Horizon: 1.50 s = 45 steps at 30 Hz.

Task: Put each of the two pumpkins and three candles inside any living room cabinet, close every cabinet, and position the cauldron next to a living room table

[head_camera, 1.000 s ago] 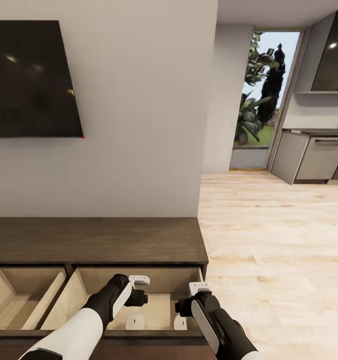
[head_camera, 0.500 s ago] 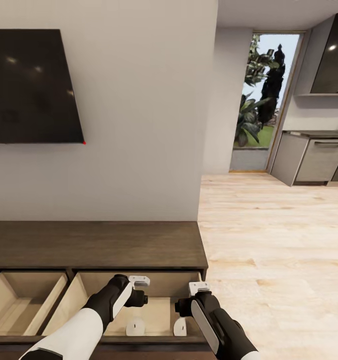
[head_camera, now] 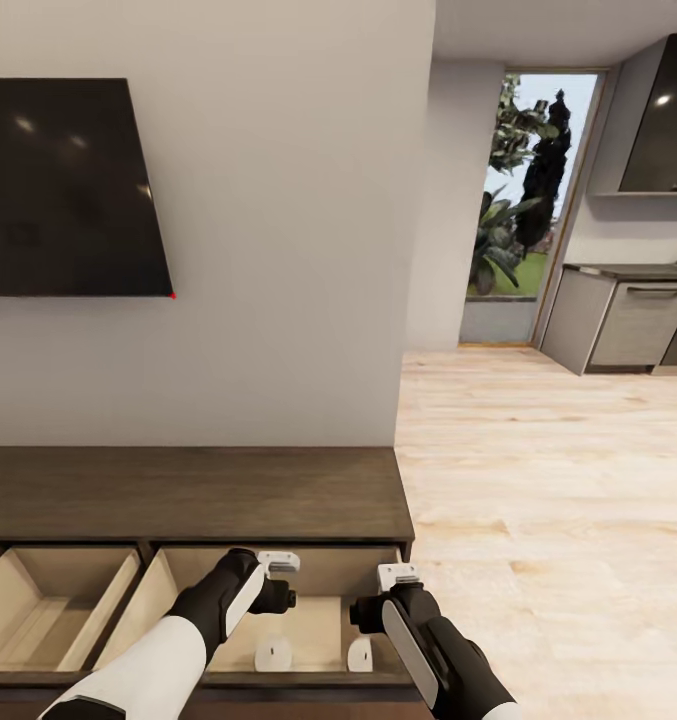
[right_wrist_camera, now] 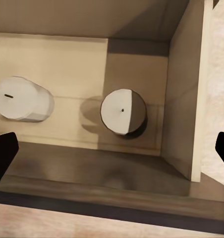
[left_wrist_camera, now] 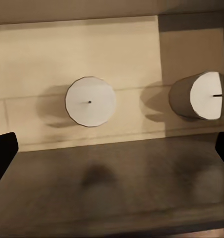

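**Both grippers hang wide and empty over an open drawer with two candles inside**

The long, low, dark brown wooden cabinet (head_camera: 193, 492) stands against the pale wall below the wall-mounted black TV (head_camera: 63, 188), with two of its pale light-wood drawers pulled out. In the right-hand open drawer (head_camera: 158, 610) two stubby grey-white cylindrical candles stand upright on the drawer floor near its front edge: one candle (head_camera: 272, 653) towards the middle, the other candle (head_camera: 360, 655) closer to the drawer's right wall. They are near each other but apart. The neighbouring open drawer (head_camera: 38, 610) lies to the left.

The left gripper (head_camera: 277, 561) hovers above the first candle (left_wrist_camera: 90, 101), its dark fingertips (left_wrist_camera: 3, 153) spread far apart at the frame edges with nothing between them. The right gripper (head_camera: 399, 574) hovers above the second candle (right_wrist_camera: 123, 112), likewise spread wide and empty, with the other candle (right_wrist_camera: 20, 98) alongside. Light wood-plank floor (head_camera: 548, 480) stretches away to the right towards grey kitchen units (head_camera: 628, 315).
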Tool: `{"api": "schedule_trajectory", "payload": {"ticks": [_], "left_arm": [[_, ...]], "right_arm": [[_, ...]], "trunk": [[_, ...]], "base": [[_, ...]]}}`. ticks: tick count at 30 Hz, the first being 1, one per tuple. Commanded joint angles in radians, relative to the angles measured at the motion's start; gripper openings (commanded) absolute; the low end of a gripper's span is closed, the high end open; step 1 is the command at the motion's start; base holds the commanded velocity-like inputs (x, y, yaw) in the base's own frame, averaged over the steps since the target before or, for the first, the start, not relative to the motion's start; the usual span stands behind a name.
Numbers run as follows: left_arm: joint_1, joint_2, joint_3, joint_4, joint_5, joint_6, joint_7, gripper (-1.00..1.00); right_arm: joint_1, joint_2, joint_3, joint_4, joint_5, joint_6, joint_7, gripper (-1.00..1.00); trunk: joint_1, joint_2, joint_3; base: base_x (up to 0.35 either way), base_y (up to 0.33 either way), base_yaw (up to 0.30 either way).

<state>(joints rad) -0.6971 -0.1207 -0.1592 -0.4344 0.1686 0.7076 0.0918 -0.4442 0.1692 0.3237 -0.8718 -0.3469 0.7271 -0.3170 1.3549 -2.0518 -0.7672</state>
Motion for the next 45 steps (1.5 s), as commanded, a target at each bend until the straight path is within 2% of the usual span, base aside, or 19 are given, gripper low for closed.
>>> {"api": "schedule_trajectory", "payload": {"ticks": [1,27,45], "left_arm": [[0.000,0.000,-0.007,-0.002,0.011,0.004,0.009,1.00],[0.000,0.000,-0.007,-0.004,0.016,0.001,0.040,1.00],[0.002,-0.001,-0.006,-0.012,0.017,-0.003,0.070,1.00]], "right_arm": [[-0.001,0.000,0.003,-0.001,-0.011,0.002,-0.010,1.00],[-0.001,0.001,0.003,-0.001,-0.011,0.002,-0.010,1.00],[-0.001,0.001,0.003,-0.002,-0.011,0.002,-0.009,1.00]], "trunk": [[-0.004,0.007,0.002],[-0.104,0.189,0.084],[-0.173,0.315,0.140]], "base": [[0.000,0.000,0.000],[-0.060,0.000,0.000],[-0.319,0.000,0.000]]}}
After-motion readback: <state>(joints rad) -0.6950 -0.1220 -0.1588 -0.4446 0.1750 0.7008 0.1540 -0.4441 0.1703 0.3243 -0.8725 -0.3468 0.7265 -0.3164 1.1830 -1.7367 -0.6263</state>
